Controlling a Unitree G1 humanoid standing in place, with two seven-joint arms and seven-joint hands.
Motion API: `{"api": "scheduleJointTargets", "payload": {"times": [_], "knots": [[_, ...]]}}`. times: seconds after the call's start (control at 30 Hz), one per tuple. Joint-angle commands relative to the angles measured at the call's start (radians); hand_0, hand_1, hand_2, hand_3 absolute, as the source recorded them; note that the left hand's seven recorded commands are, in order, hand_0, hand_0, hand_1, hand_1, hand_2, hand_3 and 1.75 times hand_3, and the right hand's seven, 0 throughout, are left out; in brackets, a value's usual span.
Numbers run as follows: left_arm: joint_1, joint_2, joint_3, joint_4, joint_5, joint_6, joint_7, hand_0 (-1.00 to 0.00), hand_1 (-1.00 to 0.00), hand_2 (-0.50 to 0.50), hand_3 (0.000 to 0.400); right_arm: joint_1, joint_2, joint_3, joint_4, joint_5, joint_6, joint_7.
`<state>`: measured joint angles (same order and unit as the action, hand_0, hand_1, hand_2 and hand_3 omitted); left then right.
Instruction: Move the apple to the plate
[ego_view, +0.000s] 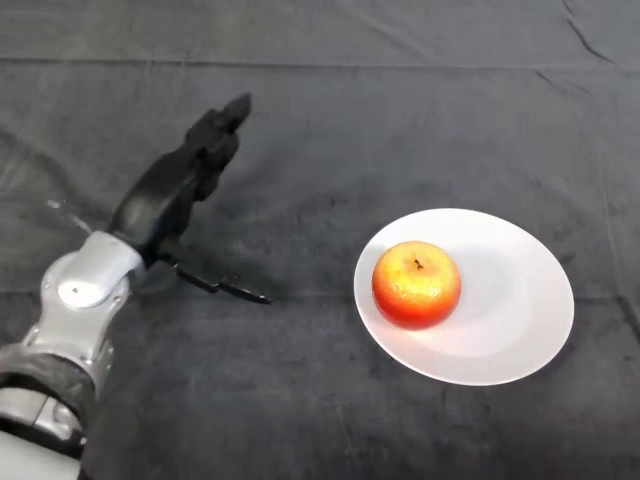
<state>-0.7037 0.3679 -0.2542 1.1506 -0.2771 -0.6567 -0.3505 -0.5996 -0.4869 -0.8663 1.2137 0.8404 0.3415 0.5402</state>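
Head view | apple (416, 284) on plate (520, 330), left of centre | hand (170, 195) well apart, fingers (225, 125) straight, empty

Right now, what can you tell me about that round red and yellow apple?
The round red and yellow apple has a glossy skin, red at its lower sides and yellow-orange toward the top, where a small dark stem sits in a shallow dip. It stands stem up and looks whole. It rests on the left part of the round white plate, inside the rim, on the dark cloth. Only the plate touches it. The robot's black left hand is off to the left, well apart from the apple, with its fingers stretched out.
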Motion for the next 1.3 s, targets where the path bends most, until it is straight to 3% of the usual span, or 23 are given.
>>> {"api": "scheduleJointTargets", "payload": {"times": [0.03,0.63,1.3], "knots": [[0.041,0.066,0.046,0.020,-0.034,-0.004,-0.009,0.00,0.00,0.00,0.000,0.000,-0.012,-0.0126,-0.002,-0.0008,-0.003,-0.0032],[0.106,0.184,0.278,0.065,-0.153,0.116,0.015,0.00,0.00,0.00,0.000,0.000,-0.012,-0.0126,-0.002,-0.0008,-0.003,-0.0034],[0.140,0.227,0.493,0.078,-0.267,0.230,0.064,0.00,0.00,0.00,0.000,0.000,-0.012,-0.0127,-0.002,-0.0008,-0.003,-0.0032]]}}
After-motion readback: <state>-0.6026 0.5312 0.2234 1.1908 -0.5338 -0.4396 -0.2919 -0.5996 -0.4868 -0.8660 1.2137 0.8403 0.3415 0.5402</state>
